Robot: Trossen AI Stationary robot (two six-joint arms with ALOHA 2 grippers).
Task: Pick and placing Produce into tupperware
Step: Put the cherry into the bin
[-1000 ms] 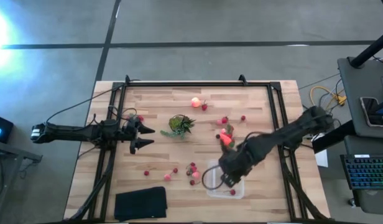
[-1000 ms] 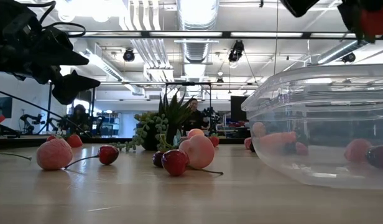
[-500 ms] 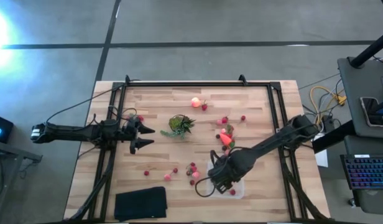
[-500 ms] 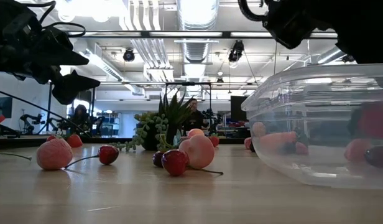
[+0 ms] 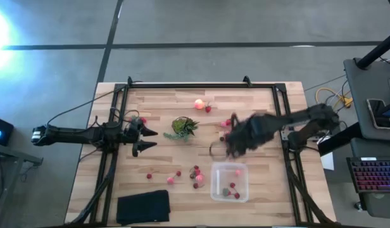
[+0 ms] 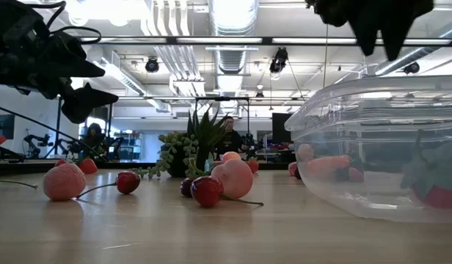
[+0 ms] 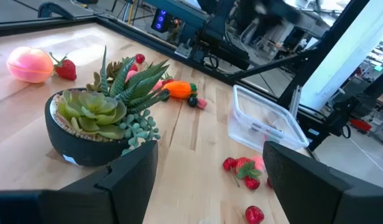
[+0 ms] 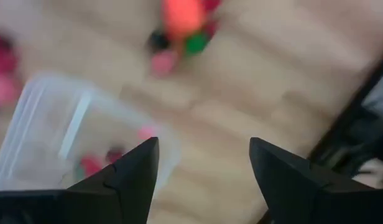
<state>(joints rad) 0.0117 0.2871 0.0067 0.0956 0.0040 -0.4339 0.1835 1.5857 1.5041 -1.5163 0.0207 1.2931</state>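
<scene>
The left gripper (image 5: 146, 139) waits at the table's left side, fingers apart and empty; loose produce (image 5: 196, 172) dots the wood; the tupperware (image 5: 230, 182) holds a few red pieces; the right gripper (image 5: 228, 145) hovers beyond it, fingers spread, empty.

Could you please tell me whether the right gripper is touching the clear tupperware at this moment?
Apart. The right wrist view shows the open right gripper empty, with the tupperware off to the left; the high view places it beyond the box, over bare wood.
</scene>
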